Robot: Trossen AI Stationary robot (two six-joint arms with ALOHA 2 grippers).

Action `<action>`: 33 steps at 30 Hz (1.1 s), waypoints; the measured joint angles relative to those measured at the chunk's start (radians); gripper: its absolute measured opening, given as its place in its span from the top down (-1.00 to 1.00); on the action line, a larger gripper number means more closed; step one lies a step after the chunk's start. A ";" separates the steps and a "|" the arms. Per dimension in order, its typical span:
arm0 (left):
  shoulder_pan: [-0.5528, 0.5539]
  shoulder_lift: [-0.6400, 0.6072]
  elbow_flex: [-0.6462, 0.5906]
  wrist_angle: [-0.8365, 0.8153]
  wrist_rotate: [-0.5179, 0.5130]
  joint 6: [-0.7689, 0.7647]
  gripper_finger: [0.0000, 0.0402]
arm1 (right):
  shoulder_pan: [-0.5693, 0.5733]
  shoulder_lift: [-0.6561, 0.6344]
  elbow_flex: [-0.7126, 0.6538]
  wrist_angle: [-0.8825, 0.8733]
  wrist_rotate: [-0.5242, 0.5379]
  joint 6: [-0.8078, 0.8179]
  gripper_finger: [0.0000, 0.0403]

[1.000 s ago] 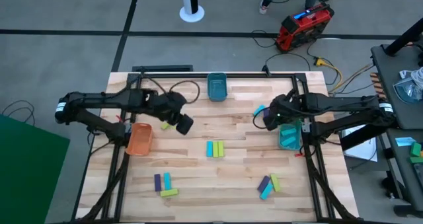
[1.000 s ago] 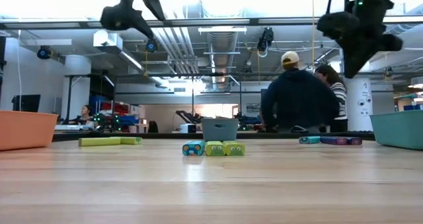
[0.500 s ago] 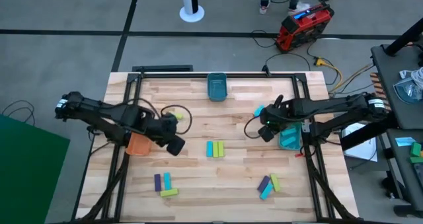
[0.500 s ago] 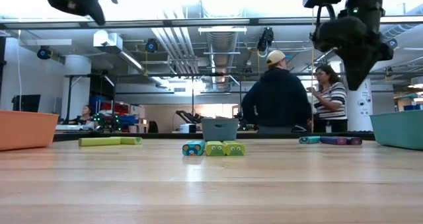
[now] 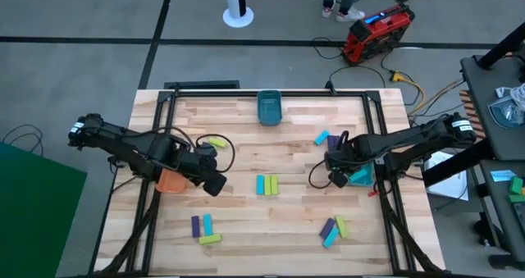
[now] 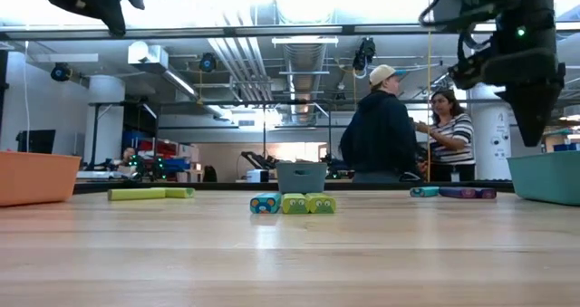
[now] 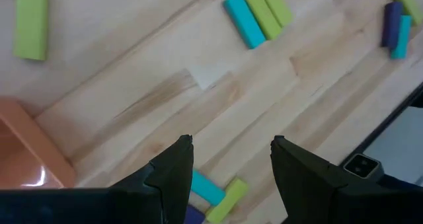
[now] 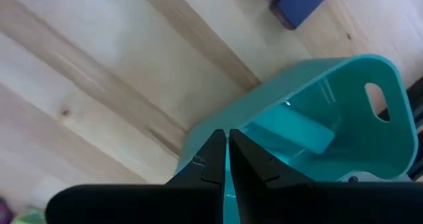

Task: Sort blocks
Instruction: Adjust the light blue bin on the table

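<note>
High view shows small plastic blocks (image 5: 267, 184) scattered over the wooden plank table (image 5: 287, 221): cyan-and-green trio mid-table, purple/cyan/green clusters toward the near-left (image 5: 203, 227) and near-right corners (image 5: 332, 228), one green bar (image 5: 216, 143) farther back on the left, cyan and purple pieces (image 5: 321, 137) by the right edge. Left gripper (image 5: 215, 184) up in the air beside the orange bin (image 5: 171, 180) at the left edge, fingers (image 7: 173, 178) spread, nothing held. Right gripper (image 5: 337, 179) pinched closed and empty, right over the teal bin (image 5: 359, 176) at the right edge, with a cyan block (image 8: 305, 133) inside.
</note>
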 joint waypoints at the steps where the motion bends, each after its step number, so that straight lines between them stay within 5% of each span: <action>1: 0.000 0.000 0.000 -0.004 -0.001 0.000 0.10 | 0.000 0.000 -0.005 0.001 0.002 0.000 0.94; 33: 0.000 0.000 0.000 -0.014 -0.013 0.008 0.10 | 0.000 0.056 -0.013 0.060 0.029 -0.025 0.94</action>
